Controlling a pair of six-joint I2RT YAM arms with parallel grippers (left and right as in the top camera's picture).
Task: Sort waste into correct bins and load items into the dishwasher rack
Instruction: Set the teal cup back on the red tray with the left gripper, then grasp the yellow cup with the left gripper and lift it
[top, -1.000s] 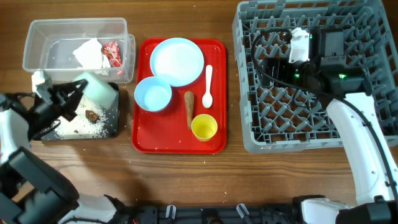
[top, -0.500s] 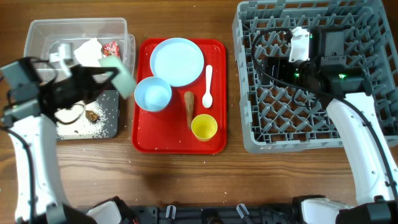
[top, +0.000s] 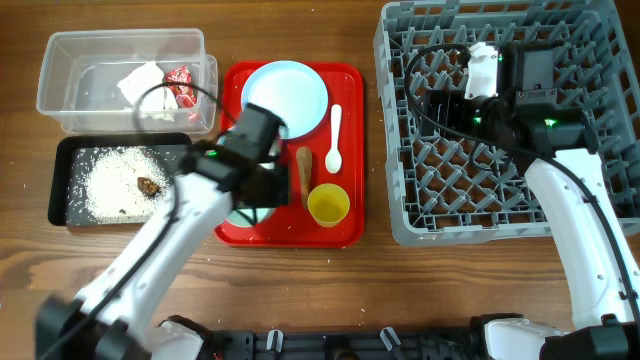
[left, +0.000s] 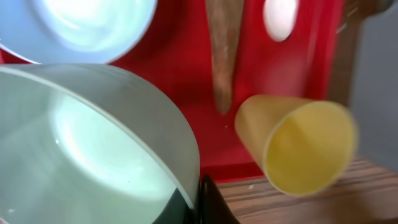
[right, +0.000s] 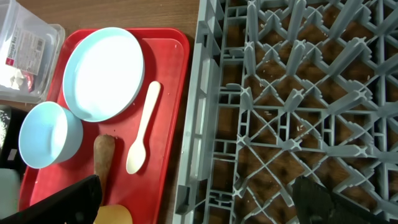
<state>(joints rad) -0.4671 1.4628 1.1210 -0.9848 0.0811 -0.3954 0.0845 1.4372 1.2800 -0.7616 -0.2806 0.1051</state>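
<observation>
Step in hand: loading dishes. The dishwasher rack (top: 440, 215) sits at the worktop's right edge, and no dishes show in it. The red tray (top: 345, 215) is mid-worktop. The left fingers (left: 211, 208) pinch the mint-green bowl (left: 93, 155) by its rim, over the tray's near edge. Next, set it down on the red tray, left of the yellow cup (left: 298, 146), and let go. Watch the right fingers (right: 68, 199): spread wide, holding nothing, above the rack.

The left arm (top: 170, 235) reached diagonally from the near left toward the middle, its left gripper (top: 255, 190) clamped on the rim of the mint-green bowl (left: 81, 143). The right arm (top: 585, 220) stretched away from its base, the right gripper (right: 199, 208) turned leftward, fingers spread wide apart
</observation>
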